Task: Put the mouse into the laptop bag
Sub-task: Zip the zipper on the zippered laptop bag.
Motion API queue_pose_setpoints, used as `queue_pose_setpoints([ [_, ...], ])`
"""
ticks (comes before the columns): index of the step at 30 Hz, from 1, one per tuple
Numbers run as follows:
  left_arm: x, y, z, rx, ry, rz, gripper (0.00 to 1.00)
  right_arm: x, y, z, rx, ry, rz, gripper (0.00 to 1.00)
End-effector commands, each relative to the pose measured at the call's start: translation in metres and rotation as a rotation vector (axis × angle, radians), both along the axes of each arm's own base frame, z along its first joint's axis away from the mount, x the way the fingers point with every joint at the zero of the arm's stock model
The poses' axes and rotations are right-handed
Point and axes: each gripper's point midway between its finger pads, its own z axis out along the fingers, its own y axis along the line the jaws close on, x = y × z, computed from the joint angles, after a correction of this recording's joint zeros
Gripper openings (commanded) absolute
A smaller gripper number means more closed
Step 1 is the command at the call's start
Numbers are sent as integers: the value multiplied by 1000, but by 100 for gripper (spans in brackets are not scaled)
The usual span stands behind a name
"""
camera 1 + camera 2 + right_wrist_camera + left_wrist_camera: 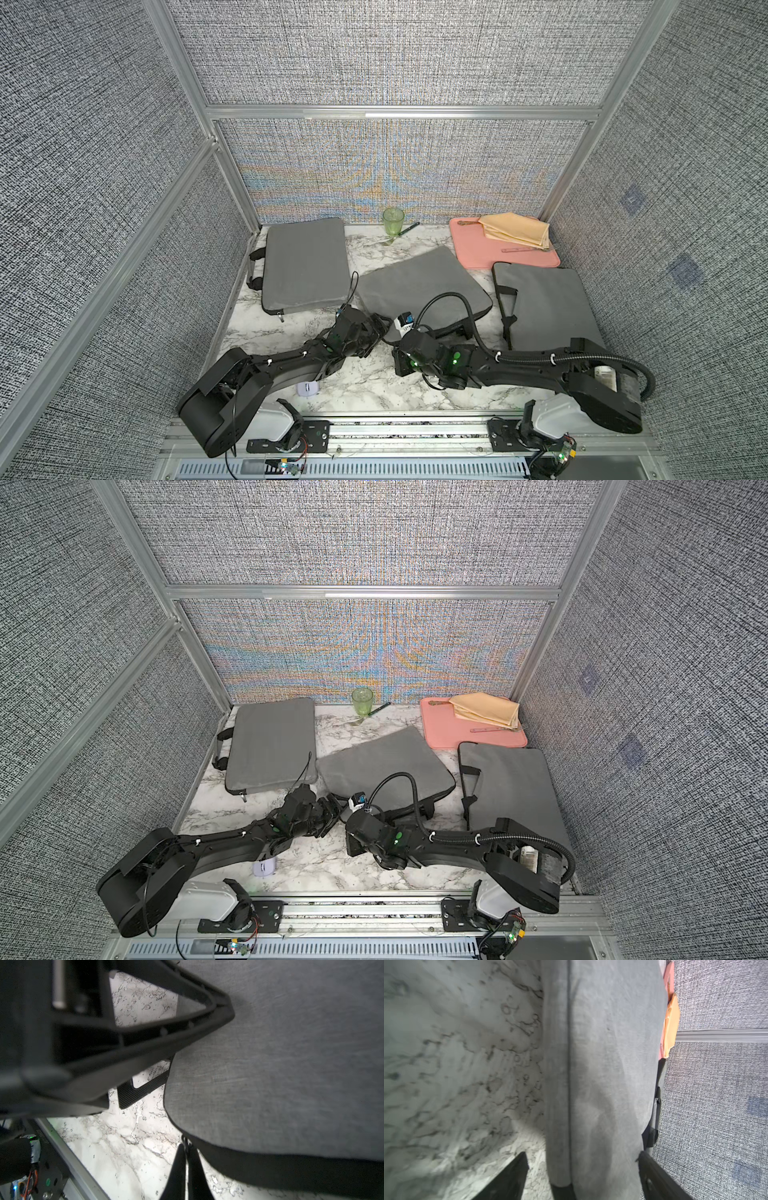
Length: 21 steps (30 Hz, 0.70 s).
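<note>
Closest to the lens in both top views, your left arm (pixel 266 370) and right arm (pixel 536 365) reach out from the front rail (pixel 415 428) and meet at one spot. That spot is the near corner of the middle laptop bag (pixel 419 282), the grey one lying slanted just ahead of both pincers. The other grey bags (pixel 305 266) (pixel 548 307) lie well apart, one out to each side of the pair.

The left pincer (pixel 582 1154) stands wide, one finger on each side of the bag's seamed edge, and grips nothing. I judge it is set there to catch the fabric. The right pincer (pixel 186 1152) is pressed fully together at the bag's dark trim. A small tab shows at its tips, probably the zip pull, but it is too small to tell whether it is caught.

You seem to be opening the bag first. The mouse (pixel 307 388) sits on the marble table (pixel 374 390), well behind the left pincer, under that arm's forearm and not yet bagged.
</note>
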Motion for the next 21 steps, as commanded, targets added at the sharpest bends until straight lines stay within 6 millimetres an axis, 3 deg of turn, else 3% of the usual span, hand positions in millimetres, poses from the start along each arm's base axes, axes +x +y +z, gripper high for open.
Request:
queue_pose_setpoints([
  [1, 4, -14, 14, -37, -44, -4, 55, 0, 12, 13, 65, -22, 23, 0],
  [4, 2, -21, 10, -49, -20, -22, 4, 0, 12, 12, 68, -21, 22, 0],
  [5, 4, -20, 9, -50, -24, -8, 0, -1, 11, 11, 65, -17, 21, 0],
  [9, 20, -5, 17, -27, -58, 51, 0, 5, -13, -14, 12, 35, -54, 0],
  [13, 38, 14, 40, -10, -81, 103, 0, 17, -62, -49, -34, 101, -193, 0],
  [18, 52, 36, 79, -1, -158, 142, 0, 27, -116, -67, -81, 118, -329, 0],
  [21, 57, 49, 94, -4, -179, 159, 0, 31, -139, -67, -107, 106, -388, 0],
])
